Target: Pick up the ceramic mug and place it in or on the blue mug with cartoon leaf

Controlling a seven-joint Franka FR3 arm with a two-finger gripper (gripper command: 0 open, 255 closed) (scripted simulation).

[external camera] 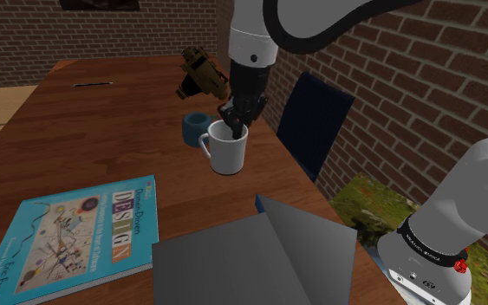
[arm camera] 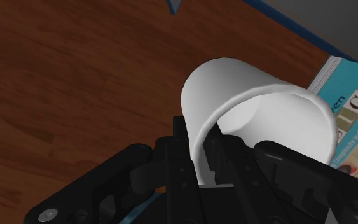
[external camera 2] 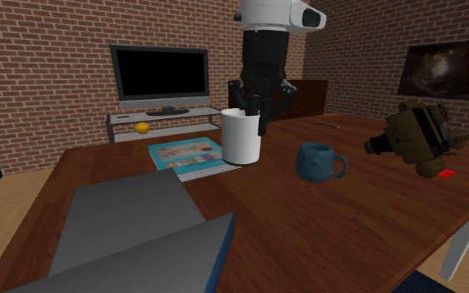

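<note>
My black gripper (external camera: 234,126) is shut on the rim of a plain white mug (external camera: 226,151), one finger inside and one outside the wall. The mug hangs upright a little above the brown wooden table (external camera: 77,139). In the second exterior view the gripper (external camera 2: 254,114) comes straight down onto the white mug (external camera 2: 241,136). The wrist view has the fingers clasping the white mug (arm camera: 247,108) at its rim, gripper (arm camera: 199,139). A small blue mug (external camera: 196,127) stands on the table just behind the white one; in the second exterior view the blue mug (external camera 2: 318,161) is to its right.
A teal "Design" book (external camera: 81,236) lies near the front edge. A grey box (external camera: 259,256) stands at the front beside the stand. A brown camera-like object (external camera: 200,74) sits beyond the mugs. A dark blue panel (external camera: 313,121) leans at the table's side by the brick wall.
</note>
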